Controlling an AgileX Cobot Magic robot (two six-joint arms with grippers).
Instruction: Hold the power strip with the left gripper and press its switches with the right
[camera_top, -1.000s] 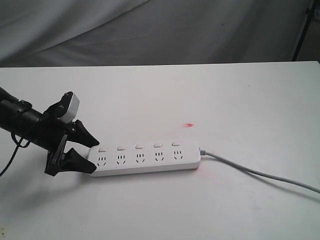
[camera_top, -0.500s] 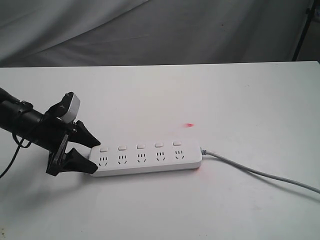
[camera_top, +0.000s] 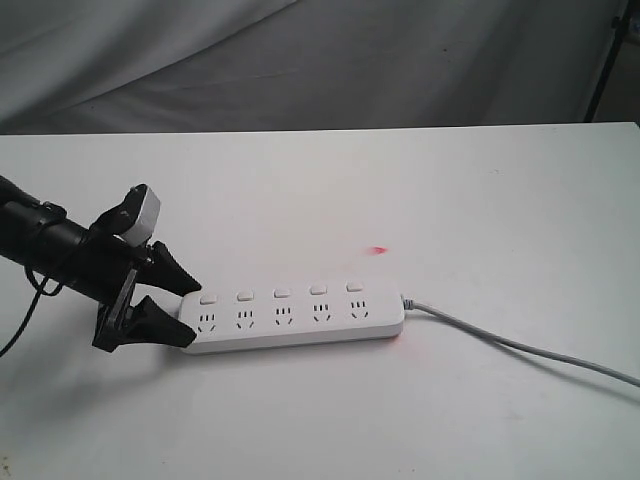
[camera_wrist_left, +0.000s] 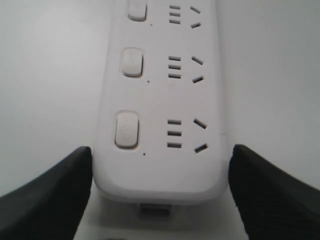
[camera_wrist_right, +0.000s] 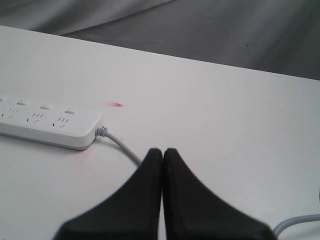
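Little rightward shift of power strip (camera_top: 300, 332)

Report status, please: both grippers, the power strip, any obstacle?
Left gripper clamped on end of power strip. Right gripper shut, away from the switches. Nothing blocks the switches.

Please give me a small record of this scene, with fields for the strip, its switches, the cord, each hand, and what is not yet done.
power strip: lies flat on the white table, sockets facing up
switches: five in a row, nothing touches them
cord: leaves the end opposite the left hand
left hand: closed on the strip's end, one finger on each long side
right hand: shut, empty, apart from the strip, on its cord side
not yet done: pressing the switches
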